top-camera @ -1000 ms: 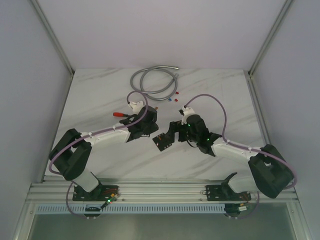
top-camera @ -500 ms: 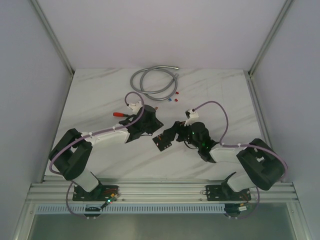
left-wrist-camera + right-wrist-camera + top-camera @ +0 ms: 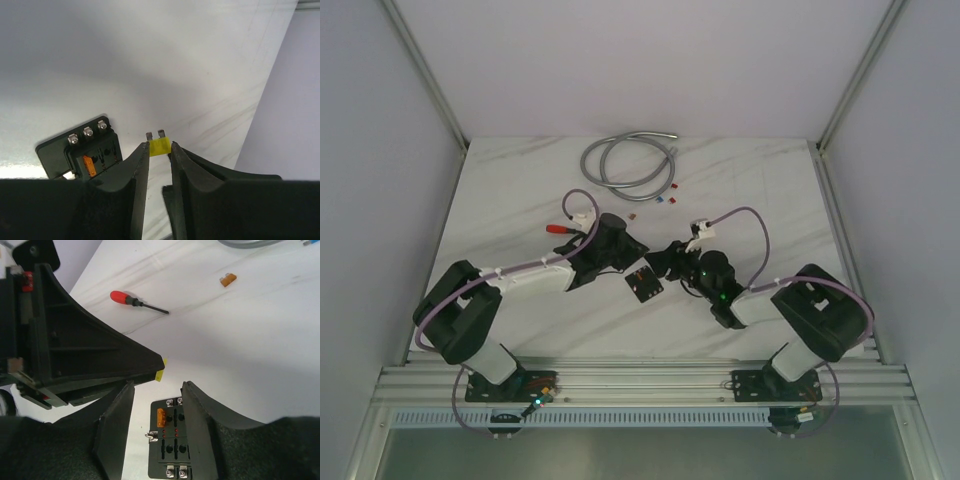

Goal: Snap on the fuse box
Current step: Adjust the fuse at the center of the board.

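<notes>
Two grippers were mine. My left gripper [image 3: 160, 145] was clenched on a small yellow fuse [image 3: 160, 147], blades pointing away from me. My right gripper [image 3: 159, 385] had its jaws partly apart, holding nothing I could see. In its wrist view they framed the fuse box [image 3: 172, 440].

Seen from above, the box lay flat on the table [image 3: 520, 180], near its middle. It was at 6 o'clock from my left fingertips and 7 o'clock from my right. A red-handled screwdriver [image 3: 135, 300] lay toward 10 o'clock.

I judged the risk to be crowding. My fingers could knock together, or the unclamped box could skid under the fuse and bend its blades.

Compared with a second earlier, my right jaws had narrowed and that arm had folded inward. My left gripper had moved closer, while the box had stayed put.
</notes>
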{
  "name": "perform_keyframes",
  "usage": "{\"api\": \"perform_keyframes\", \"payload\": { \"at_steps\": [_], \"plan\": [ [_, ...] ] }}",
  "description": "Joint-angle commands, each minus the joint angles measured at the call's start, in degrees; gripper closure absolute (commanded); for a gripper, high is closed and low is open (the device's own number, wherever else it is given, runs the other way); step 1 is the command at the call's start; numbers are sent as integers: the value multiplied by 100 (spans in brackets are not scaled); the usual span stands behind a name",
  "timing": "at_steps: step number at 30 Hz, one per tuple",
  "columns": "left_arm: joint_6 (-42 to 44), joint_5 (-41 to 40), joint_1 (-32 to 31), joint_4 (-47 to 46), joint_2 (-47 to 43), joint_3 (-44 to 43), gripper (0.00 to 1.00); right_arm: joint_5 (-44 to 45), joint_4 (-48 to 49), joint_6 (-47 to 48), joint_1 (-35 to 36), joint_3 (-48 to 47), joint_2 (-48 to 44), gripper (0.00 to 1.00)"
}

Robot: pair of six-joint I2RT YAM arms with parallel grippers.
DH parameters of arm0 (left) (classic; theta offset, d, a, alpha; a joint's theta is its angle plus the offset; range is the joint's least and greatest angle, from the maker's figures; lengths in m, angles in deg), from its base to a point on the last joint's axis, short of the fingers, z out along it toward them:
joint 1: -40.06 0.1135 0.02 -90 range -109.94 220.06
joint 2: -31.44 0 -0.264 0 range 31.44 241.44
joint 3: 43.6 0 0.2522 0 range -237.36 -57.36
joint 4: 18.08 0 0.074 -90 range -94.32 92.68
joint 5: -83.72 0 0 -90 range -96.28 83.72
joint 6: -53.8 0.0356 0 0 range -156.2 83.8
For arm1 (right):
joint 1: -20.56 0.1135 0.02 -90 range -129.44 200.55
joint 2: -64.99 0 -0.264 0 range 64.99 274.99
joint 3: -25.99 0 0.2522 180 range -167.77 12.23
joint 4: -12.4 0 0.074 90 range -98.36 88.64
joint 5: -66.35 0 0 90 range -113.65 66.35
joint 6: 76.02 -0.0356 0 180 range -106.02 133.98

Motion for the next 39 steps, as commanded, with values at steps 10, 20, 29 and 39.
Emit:
{"api": "perform_keyframes", "payload": {
  "at_steps": [10,20,29,39],
  "plan": [
    [-501,310,16,-581,-145,274,68,762,873,45,273,82,365,58],
    [-660,423,-3,-730,-189,396,68,1144,1092,76,329,-18,568,66],
    [-789,504,-102,-819,-174,436,68,1596,1322,220,392,-125,723,77],
    [-591,336,-59,-784,-312,559,65,1407,87,663,363,-452,477,71]
  ]
}}
